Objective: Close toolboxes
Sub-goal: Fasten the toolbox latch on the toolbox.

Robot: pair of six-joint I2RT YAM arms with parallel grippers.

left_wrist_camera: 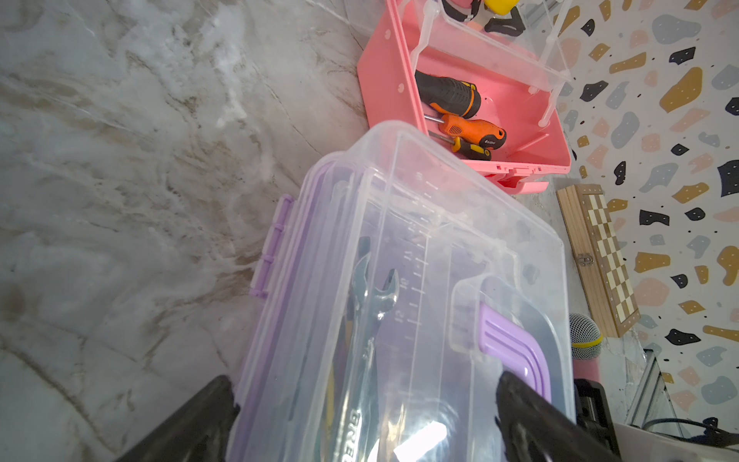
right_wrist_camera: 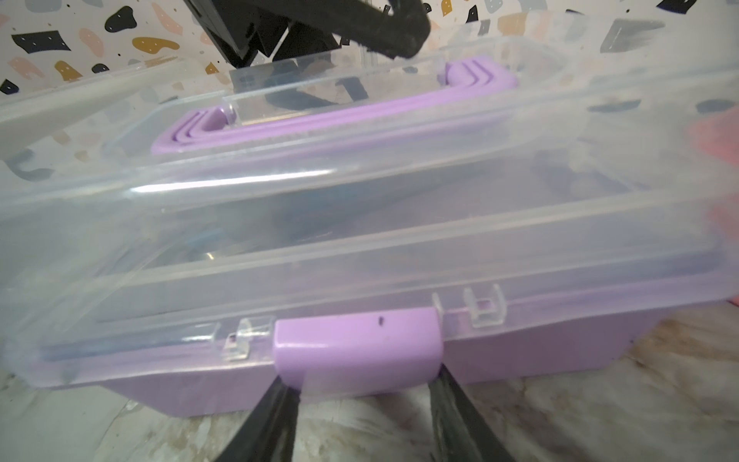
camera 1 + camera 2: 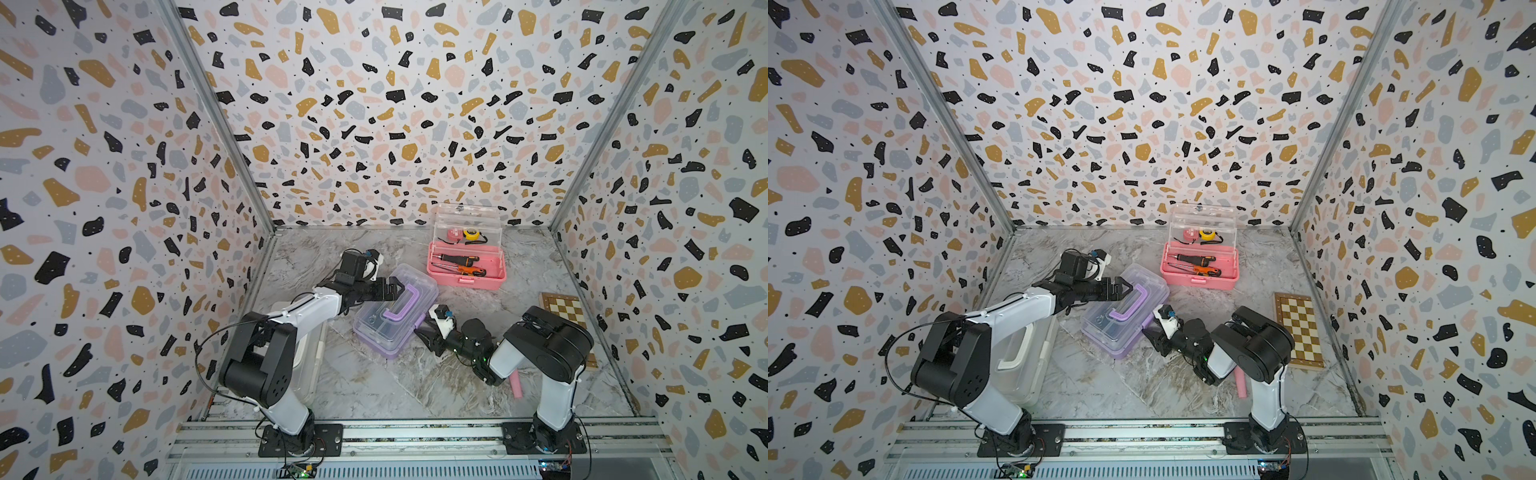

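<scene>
The purple box [image 3: 395, 316] lies mid-surface [image 3: 374, 382] with its clear lid down. The left hand [image 3: 400, 289] hovers over that lid, fingers spread wide. The right hand [image 2: 360, 396] sits low at the box's front, its fingers on either side of the purple latch [image 2: 358, 350]; whether they pinch it I cannot tell. The pink box [image 3: 467, 266] stands open near the back wall.

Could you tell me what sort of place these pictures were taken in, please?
Most likely a staged robot test cell, not a home or workshop. Terrazzo-patterned panels wall in a small marble-look tabletop, two arms are bolted to an aluminium rail at its front edge, and props such as a pink toolbox sit within reach.
</scene>
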